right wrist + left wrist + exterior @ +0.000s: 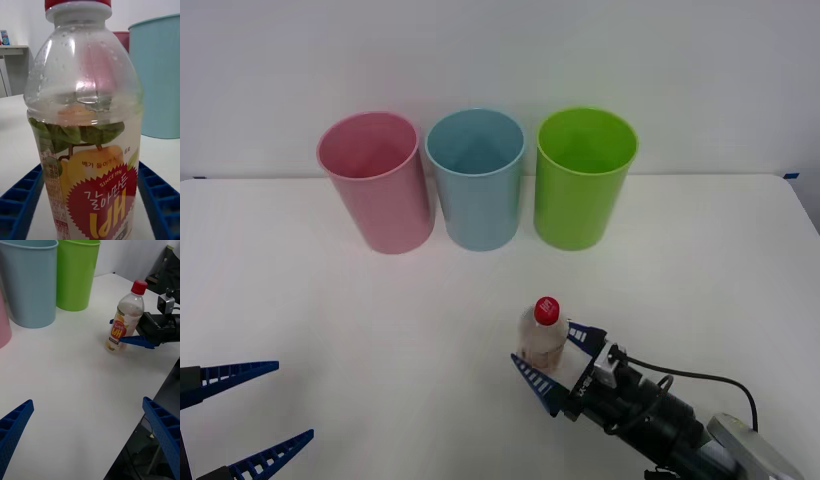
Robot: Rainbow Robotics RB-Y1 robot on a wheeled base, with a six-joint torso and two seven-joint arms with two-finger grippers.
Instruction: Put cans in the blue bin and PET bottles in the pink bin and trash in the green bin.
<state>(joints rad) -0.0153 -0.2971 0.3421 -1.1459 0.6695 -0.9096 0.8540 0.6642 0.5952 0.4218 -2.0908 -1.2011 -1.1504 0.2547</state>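
Where the right gripper [552,363] reaches across the white table [330,300], its two blue ribbed fingers [20,198] stand spread, one on each side of the PET bottle [542,338], which sits upright between them at label height. In the right wrist view a thin gap shows between each finger and the bottle's wall, so the jaws frame it closely without clearly pressing on it. The bottle is small and clear, empty-looking, with a red screw cap and a label printed with a yellow fruit, green leaves and a red badge. It stands on the table well in front of the three bins: the pink bin [375,180], the blue bin [476,178] and the green bin [583,176], set in a row. The left gripper [255,410] waits wide open and empty near the table's front left edge.
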